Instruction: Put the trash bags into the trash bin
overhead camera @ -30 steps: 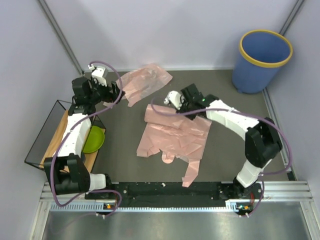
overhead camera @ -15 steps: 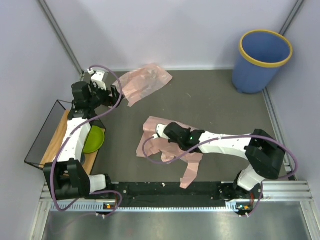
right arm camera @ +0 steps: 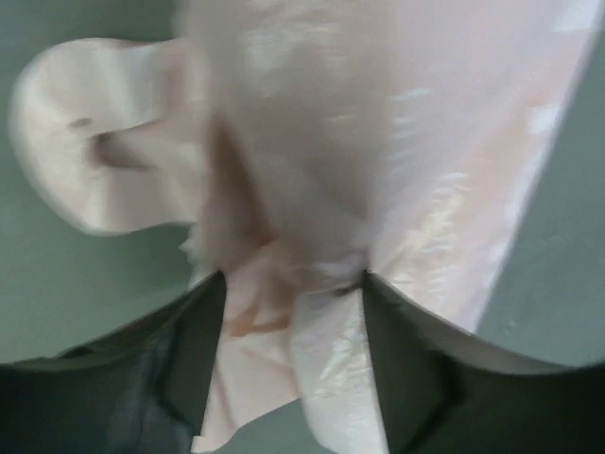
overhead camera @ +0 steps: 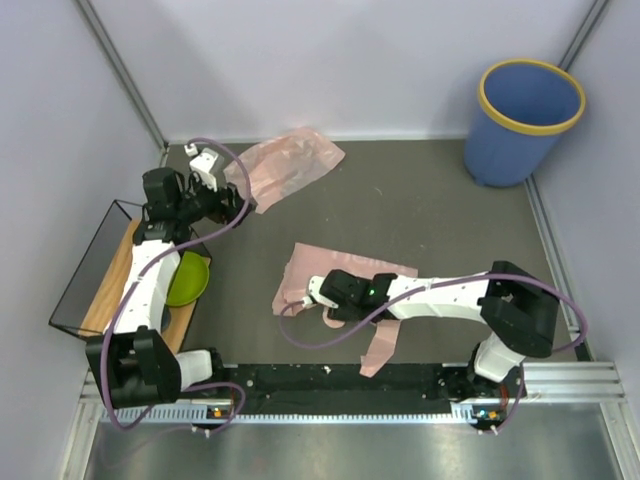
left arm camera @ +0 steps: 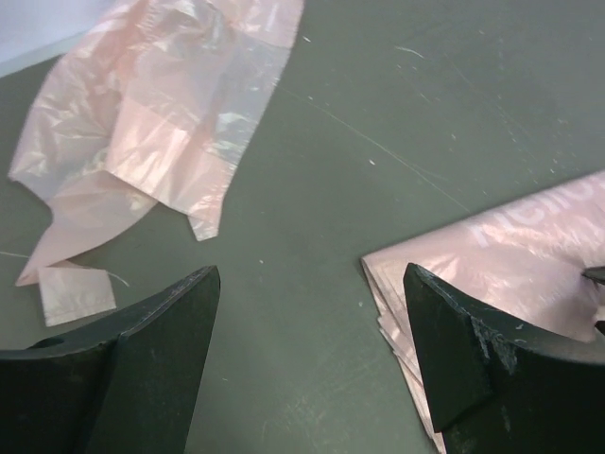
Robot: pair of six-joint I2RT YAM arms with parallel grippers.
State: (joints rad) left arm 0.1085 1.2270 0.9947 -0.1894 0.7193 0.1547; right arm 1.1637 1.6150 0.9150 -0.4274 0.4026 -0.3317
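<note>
Top external: blue trash bin [overhead camera: 508, 160] with yellow rim, upright in the far right corner, well apart from both bags and both arms. On the dark table [overhead camera: 430, 210], far trash bag [overhead camera: 292, 163] crumpled at far left of centre. Toward the near middle, near trash bag [overhead camera: 350, 262] spread flatter and partly folded, one strip trailing to the near edge. Right arm stretched low and leftward across it, with right gripper [overhead camera: 305, 295] at that bag's near edge. Hanging just beside the far bag's left end, left gripper [overhead camera: 232, 190]. At near left, green bowl [overhead camera: 190, 278] at the right side of a black wire frame [overhead camera: 70, 290].

Left wrist: left gripper [left arm camera: 310, 274] spread wide and empty, only bare table between its dark fingers [left arm camera: 142, 369]. Beyond them to the left, far trash bag [left arm camera: 161, 123]; to the right, a corner of near trash bag [left arm camera: 510, 255] with white lettering.

Right wrist: blurred. Right gripper [right arm camera: 293, 284] part-way apart, with bunched pink plastic of near trash bag [right arm camera: 378, 113] filling the gap between its fingers [right arm camera: 180, 359]. Pinched or merely lying between: cannot tell.
</note>
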